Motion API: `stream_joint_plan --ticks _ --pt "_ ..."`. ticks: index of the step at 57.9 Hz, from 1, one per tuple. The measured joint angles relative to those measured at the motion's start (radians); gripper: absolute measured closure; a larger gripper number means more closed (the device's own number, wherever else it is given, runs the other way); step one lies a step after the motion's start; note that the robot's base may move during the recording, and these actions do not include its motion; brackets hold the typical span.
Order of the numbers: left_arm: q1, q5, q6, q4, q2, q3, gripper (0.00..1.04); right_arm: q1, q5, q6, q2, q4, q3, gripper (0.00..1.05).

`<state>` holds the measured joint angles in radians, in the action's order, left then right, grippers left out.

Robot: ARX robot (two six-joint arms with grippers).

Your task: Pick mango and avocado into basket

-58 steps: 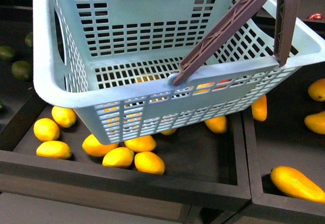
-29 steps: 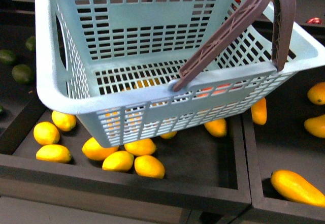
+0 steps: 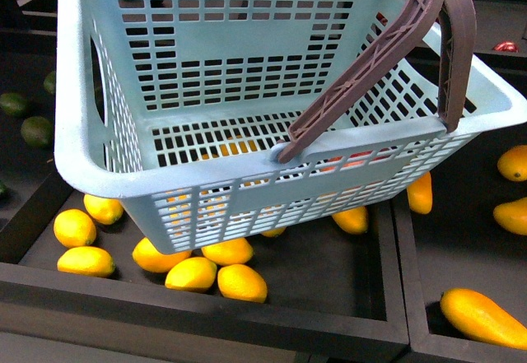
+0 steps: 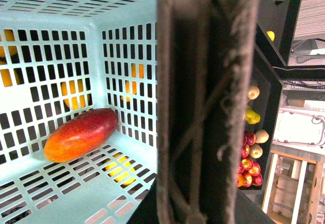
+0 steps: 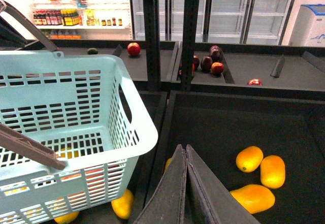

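The light teal basket (image 3: 99,165) hangs tilted above a bin of yellow fruit, held by its brown handle (image 3: 379,46). That handle (image 4: 208,107) fills the middle of the left wrist view, and my left gripper is shut on it, its fingers hidden behind it. A red-orange mango (image 4: 81,134) lies on the basket floor in a corner. Several dark green avocados (image 3: 36,131) lie in a bin to the far left. My right gripper (image 5: 184,149) is shut and empty, beside the basket (image 5: 137,127) and above a dark bin.
Several yellow oval fruits (image 3: 191,273) lie in the black bin (image 3: 247,318) under the basket. More orange-yellow fruits (image 5: 256,176) lie in the right-hand bin, one long one (image 3: 482,318) near its front. Red apples (image 5: 208,63) sit in dark bins behind black uprights (image 5: 190,31).
In the front view the basket and the bins have shifted slightly lower, and the basket's far rim now shows. The handle stays gripped.
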<state>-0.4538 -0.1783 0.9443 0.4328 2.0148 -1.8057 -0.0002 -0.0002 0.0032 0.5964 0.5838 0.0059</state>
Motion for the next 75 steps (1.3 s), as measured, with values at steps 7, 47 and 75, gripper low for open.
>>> stream_joint_plan --ticks 7,47,75 --pt "0.0 0.0 0.0 0.0 0.0 0.0 0.99 0.0 0.0 0.0 -0.077 -0.071 0.0 1.02" --pt "0.0 0.0 0.0 0.0 0.0 0.0 0.99 0.0 0.0 0.0 -0.373 -0.357 0.0 1.02" --pt "0.0 0.001 0.0 0.0 -0.003 0.0 0.99 0.0 0.0 0.0 -0.591 -0.582 0.0 1.02"
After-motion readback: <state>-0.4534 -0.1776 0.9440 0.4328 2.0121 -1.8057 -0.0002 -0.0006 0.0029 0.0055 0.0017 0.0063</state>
